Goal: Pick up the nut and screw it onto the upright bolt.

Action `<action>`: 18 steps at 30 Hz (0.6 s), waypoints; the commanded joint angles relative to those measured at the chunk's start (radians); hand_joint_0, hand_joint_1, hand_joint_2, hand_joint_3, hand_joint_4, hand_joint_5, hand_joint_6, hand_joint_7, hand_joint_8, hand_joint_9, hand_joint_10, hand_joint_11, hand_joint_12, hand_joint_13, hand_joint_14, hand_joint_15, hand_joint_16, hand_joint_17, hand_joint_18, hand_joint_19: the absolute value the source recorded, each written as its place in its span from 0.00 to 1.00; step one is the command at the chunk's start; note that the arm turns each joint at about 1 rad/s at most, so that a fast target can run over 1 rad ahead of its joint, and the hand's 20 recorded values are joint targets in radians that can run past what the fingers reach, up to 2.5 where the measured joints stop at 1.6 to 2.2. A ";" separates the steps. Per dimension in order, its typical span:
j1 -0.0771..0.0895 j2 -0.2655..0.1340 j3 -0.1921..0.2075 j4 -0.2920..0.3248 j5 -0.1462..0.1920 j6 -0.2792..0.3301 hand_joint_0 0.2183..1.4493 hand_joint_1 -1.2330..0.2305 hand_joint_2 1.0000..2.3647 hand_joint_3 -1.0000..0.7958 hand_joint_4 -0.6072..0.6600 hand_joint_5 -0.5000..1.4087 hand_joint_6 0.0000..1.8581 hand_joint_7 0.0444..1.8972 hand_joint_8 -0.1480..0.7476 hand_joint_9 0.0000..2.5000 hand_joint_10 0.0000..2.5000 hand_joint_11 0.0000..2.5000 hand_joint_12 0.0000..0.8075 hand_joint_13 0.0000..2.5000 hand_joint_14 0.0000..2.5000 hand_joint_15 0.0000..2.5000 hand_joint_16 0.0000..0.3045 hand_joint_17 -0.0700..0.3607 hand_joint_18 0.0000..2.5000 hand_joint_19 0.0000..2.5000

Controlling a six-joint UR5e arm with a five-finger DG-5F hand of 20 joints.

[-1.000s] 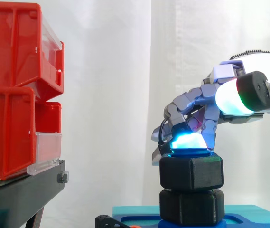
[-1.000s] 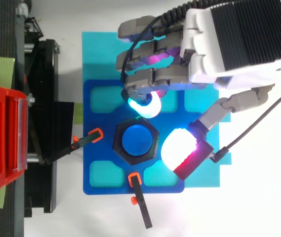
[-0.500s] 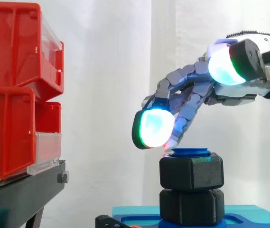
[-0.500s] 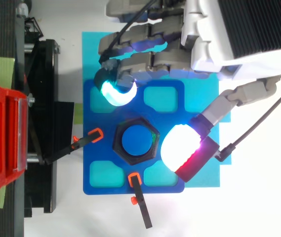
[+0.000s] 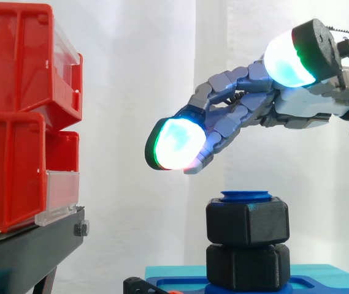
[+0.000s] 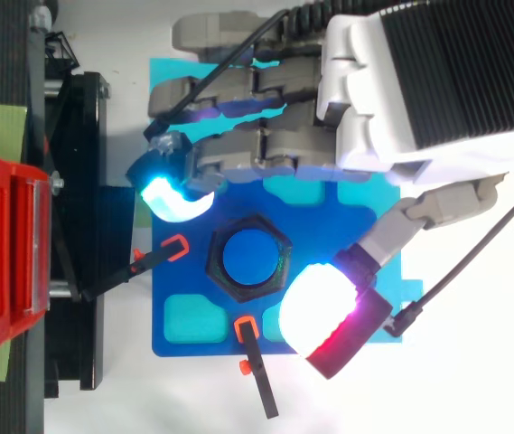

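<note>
A black hexagonal nut (image 5: 248, 222) sits threaded near the top of the upright blue bolt (image 5: 246, 196), above a second black hex piece (image 5: 248, 266). From above, the nut (image 6: 217, 258) rings the bolt's round blue top (image 6: 248, 258). My hand (image 5: 297, 104) hovers above the bolt, clear of the nut, with its fingers stretched out to the left and nothing held. In the top view the hand (image 6: 419, 81) spreads over the far side of the blue base plate (image 6: 171, 339), and its thumb (image 6: 329, 316) is out to the near right of the bolt.
Red bins (image 5: 21, 116) stand stacked on a black stand (image 5: 27, 251) at the left. The blue plate lies on a cyan mat (image 6: 171, 77). Two black clamps with orange tips (image 6: 175, 246) (image 6: 246, 331) hold the plate at its left and front.
My hand has lifted off the nut and bolt top. Its fingers have straightened and swung out to the left, and the thumb has risen.
</note>
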 commanded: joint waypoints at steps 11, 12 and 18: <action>0.031 0.001 -0.063 0.098 0.060 0.004 0.21 0.79 0.00 0.28 0.65 0.17 0.27 0.32 0.43 0.23 0.00 0.00 0.40 0.07 0.00 0.00 0.13 0.36 0.00 0.00; 0.031 0.001 -0.063 0.093 0.060 0.004 0.21 0.79 0.00 0.28 0.65 0.17 0.27 0.32 0.43 0.23 0.00 0.00 0.40 0.07 0.00 0.00 0.13 0.36 0.00 0.00; 0.034 0.001 -0.064 0.081 0.060 -0.001 0.21 0.78 0.00 0.28 0.66 0.18 0.27 0.36 0.44 0.23 0.00 0.00 0.40 0.07 0.00 0.00 0.13 0.36 0.00 0.00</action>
